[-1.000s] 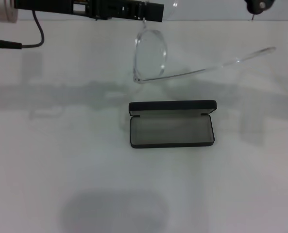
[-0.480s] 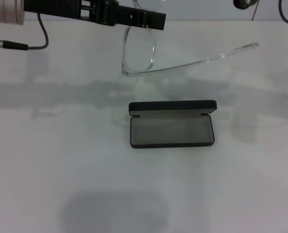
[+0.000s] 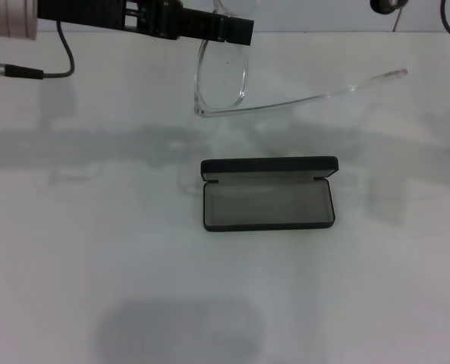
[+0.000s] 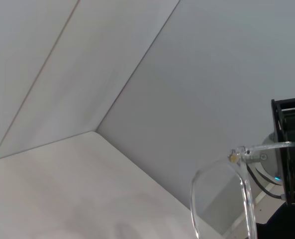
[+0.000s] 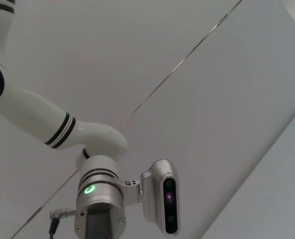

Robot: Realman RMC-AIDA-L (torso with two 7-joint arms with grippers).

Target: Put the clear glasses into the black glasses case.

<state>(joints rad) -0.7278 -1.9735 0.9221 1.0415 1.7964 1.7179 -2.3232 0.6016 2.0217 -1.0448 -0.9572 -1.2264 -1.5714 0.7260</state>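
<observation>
Left end effector [image 3: 236,30] part open around clear glasses [image 3: 223,80] at frame top, dangling above counter [image 3: 95,250] behind open black glasses case [image 3: 269,197]. Light, slippery, flexy temples; frame grip sensible. Right end effector barely visible, state unknown.

The clear glasses [image 3: 222,78] are colourless and see-through. The black glasses case [image 3: 269,193] has grey lining. The table [image 3: 95,250] is white.

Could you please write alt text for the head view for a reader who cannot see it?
The clear glasses are held in the air beyond the open black glasses case, which lies empty on the white table.
</observation>
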